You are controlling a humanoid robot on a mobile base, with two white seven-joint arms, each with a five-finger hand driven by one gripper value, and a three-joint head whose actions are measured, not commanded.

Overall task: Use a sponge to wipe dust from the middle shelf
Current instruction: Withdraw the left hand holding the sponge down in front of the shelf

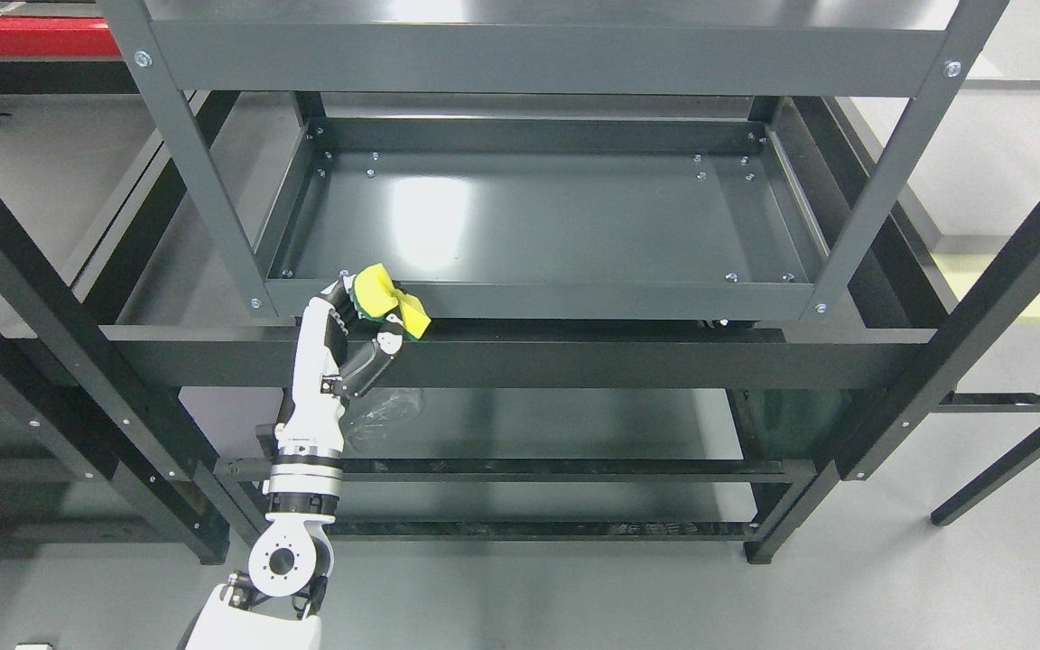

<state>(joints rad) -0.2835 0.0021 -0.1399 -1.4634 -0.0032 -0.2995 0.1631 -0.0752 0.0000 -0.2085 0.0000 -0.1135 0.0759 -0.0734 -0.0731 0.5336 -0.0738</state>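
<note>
Left hand (353,338) comes up from the lower left on a white arm, fingers curled round a yellow sponge (385,296) with a green scrub layer showing on its hand side. Sponge is gripped, squashed a bit, one yellow corner sticking out to the right of the fingers. It sits at the front lip of the middle shelf (538,217), at the front-left corner; cannot tell if it touches the lip or just hangs over it. The dark grey tray of the shelf spreads out beyond and to the right of the hand, glossy, with a bright glare patch just past the sponge. A black crossbar (574,357) runs behind the wrist, below the sponge. Lower shelf (529,433) lies under the hand. Right hand is out of view.
</note>
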